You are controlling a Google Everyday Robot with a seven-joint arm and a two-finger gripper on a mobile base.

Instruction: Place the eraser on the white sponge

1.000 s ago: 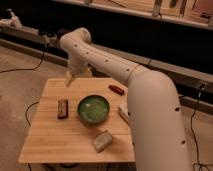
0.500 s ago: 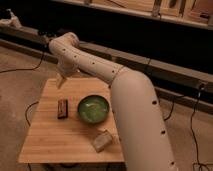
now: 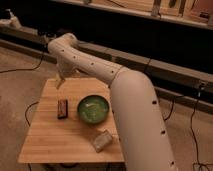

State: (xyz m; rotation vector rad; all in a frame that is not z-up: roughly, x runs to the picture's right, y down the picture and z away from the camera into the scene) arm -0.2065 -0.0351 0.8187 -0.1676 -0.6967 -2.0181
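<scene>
The eraser (image 3: 62, 108) lies flat on the wooden bench (image 3: 50, 142), just beside a green bowl (image 3: 93, 109) at its centre. The white sponge (image 3: 102, 140) sits apart from the eraser, near the front edge below the bowl. The robot's gripper (image 3: 60, 82) hangs over the bench's far left corner, fingers spread, holding nothing.

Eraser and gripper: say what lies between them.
Only bare wooden table lies between the gripper, near the table's far edge, and the eraser, in the camera view.
</scene>
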